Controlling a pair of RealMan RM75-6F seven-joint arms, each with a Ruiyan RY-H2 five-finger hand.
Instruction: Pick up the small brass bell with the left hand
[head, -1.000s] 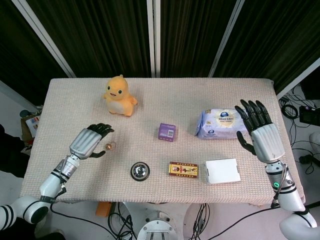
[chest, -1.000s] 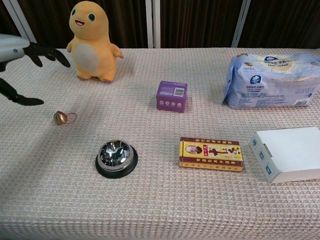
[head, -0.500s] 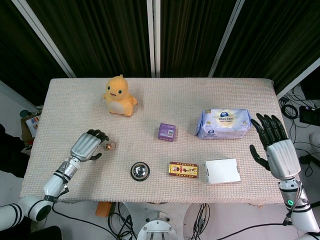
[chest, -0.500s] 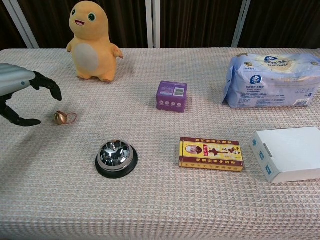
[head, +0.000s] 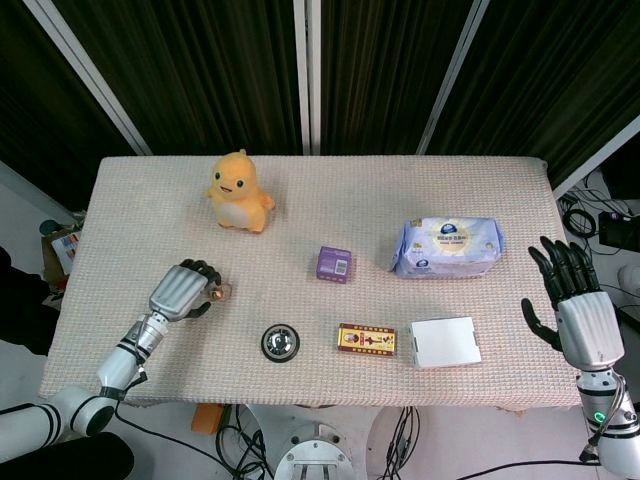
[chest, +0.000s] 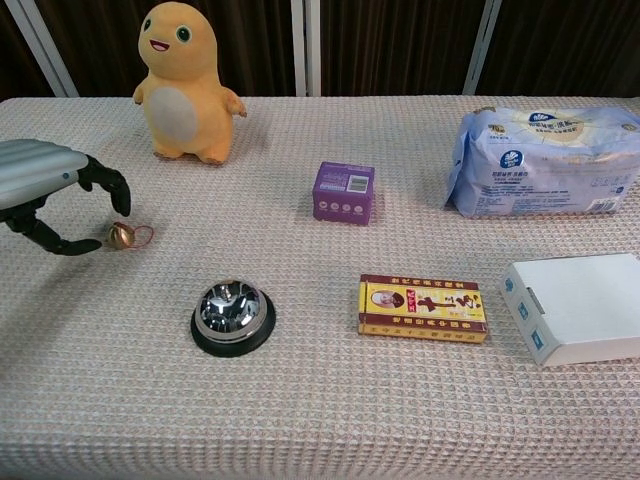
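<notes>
Since a second ago the left hand (chest: 45, 185) has dropped and closed in on the small brass bell (chest: 120, 236), its dark fingers (chest: 108, 186) curled around it but apart, gripping nothing, while the right hand (head: 580, 312) has drawn back, spread and empty. Round, smooth metal on the woven tabletop (chest: 330, 400) could easily roll off or catch by its red loop if nudged. Further back sits a soft plush dinosaur (chest: 186, 82).

left robot hand (chest: 45, 190) cut by chest view's edge; bell (chest: 121, 236) contact unclear.
</notes>
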